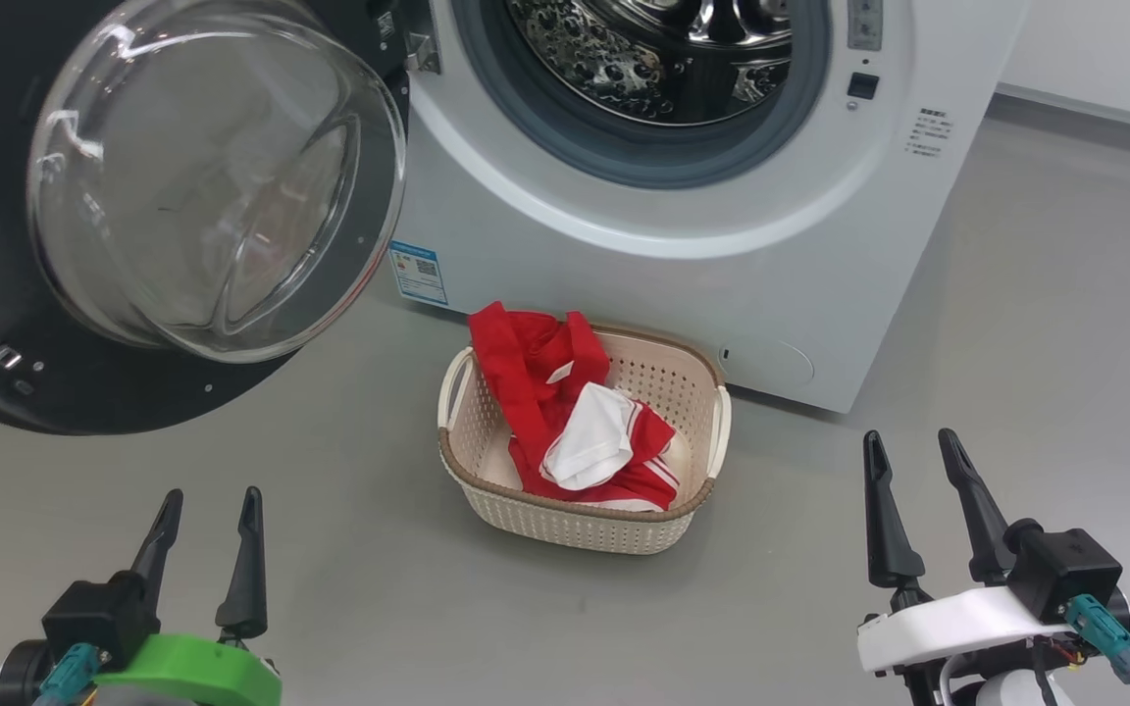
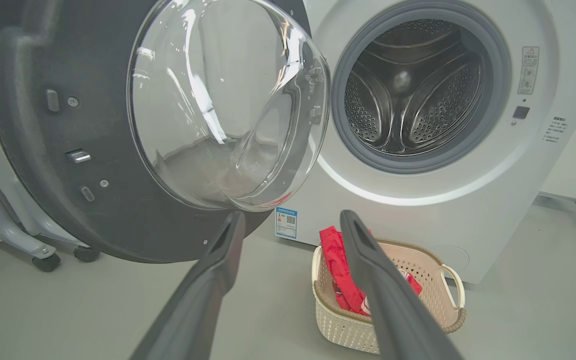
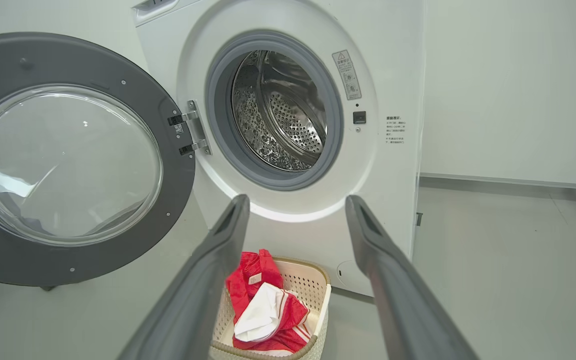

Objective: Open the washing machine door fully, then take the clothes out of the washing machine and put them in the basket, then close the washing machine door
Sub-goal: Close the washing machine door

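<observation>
The clothes lie heaped in the basket, just in front of the washing machine. The washing machine door stands swung wide at the machine's left. The left gripper and the right gripper are both spread wide, holding nothing.

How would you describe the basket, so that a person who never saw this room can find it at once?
Find the big white washing machine, whose round black-rimmed door stands open. On the grey floor just before its lower front sits a small cream basket. Its perforated sides, brown rim and the red and white clothes inside set it apart from the machine.
</observation>
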{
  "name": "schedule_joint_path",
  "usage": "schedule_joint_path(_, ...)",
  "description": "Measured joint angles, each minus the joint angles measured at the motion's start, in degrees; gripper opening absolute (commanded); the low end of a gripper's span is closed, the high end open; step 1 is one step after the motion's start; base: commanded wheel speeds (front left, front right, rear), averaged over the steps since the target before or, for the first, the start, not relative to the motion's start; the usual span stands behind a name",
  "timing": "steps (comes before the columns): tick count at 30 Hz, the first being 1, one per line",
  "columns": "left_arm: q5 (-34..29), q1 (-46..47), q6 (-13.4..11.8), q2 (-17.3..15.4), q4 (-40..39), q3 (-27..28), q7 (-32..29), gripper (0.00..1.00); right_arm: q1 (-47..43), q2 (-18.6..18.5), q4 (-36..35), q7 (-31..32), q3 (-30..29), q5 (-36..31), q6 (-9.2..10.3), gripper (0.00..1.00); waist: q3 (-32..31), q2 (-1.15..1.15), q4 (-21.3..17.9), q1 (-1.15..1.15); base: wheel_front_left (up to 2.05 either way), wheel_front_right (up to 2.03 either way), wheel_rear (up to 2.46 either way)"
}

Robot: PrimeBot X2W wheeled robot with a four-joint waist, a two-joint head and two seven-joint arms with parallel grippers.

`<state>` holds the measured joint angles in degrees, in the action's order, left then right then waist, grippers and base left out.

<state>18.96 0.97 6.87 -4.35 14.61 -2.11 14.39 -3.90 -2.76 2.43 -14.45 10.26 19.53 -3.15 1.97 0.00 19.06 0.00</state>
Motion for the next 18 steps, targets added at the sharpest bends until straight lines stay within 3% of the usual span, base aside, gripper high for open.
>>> schedule_joint_path(18,-0.4,0.0,0.0,0.0,-0.1,0.5,0.0,1.0,0.2,0.2,0.5,0.0,0.8,0.0,-0.3,1.0,-0.1,0.0,8.4,0.0,0.0,0.0,0.0)
